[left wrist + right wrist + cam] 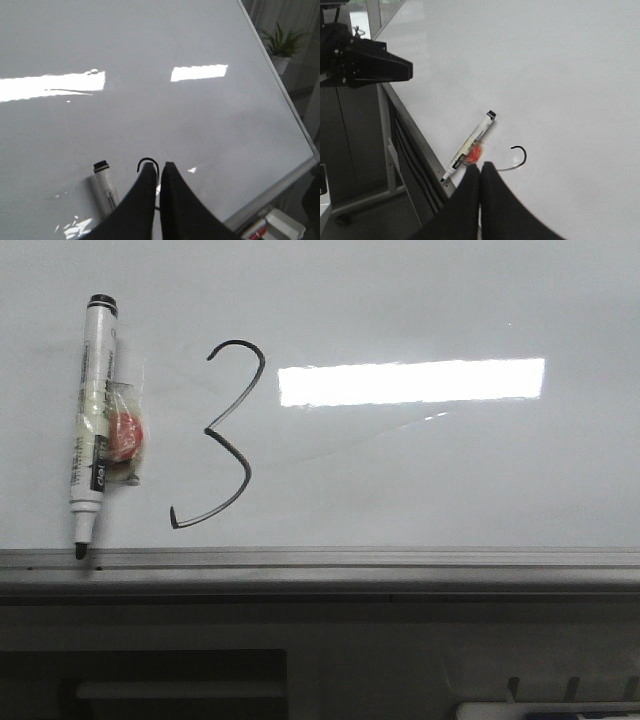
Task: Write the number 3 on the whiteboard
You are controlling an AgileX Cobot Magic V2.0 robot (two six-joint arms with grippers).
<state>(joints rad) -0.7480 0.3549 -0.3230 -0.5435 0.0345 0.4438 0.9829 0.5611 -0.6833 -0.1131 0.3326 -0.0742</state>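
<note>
The number 3 (225, 435) is drawn in thin black line on the whiteboard (420, 470), left of centre. Its top hook shows in the left wrist view (149, 161) and in the right wrist view (519, 157). A white black-tipped marker (93, 425) lies on the board left of the digit, tip on the grey rail (330, 558), with a small red-and-clear packet (126, 435) beside it. The marker also shows in the left wrist view (104, 185) and the right wrist view (470, 144). My left gripper (159, 167) and right gripper (480, 167) are both shut and empty, above the board.
A bright light reflection (410, 381) lies on the board right of the digit. A dark grey ledge (320, 640) runs below the rail. The other arm (360, 62) shows at the board's edge in the right wrist view. A potted plant (281, 45) stands beyond the board.
</note>
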